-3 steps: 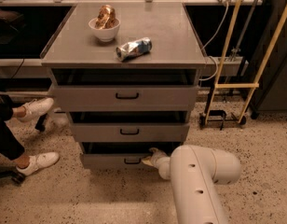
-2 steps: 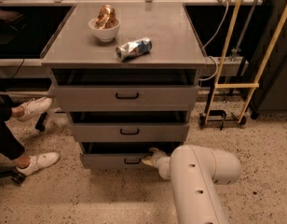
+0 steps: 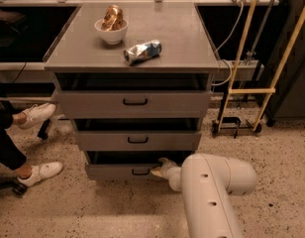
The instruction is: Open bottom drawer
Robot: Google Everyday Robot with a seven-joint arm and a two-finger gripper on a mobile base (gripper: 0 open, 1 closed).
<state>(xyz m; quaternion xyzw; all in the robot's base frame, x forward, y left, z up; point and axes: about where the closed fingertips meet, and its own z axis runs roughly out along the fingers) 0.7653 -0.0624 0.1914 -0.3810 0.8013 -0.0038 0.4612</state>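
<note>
At the cabinet's foot: bottom drawer (image 3: pixel 113 172), dark gap above its front | gripper (image 3: pixel 159 169) at its top edge, just right of the black handle (image 3: pixel 140 172) | jaws' state: cannot tell

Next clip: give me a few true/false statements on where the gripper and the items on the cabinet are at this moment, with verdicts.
1. The gripper is at the bottom drawer, just right of its handle. True.
2. The can stands upright on the cabinet top. False: it lies on its side.
3. The bowl sits left of the can and farther back. True.
4. The bowl is empty. False: it holds something brownish.
5. No person is in view. False: legs in white shoes show at the left edge.
</note>
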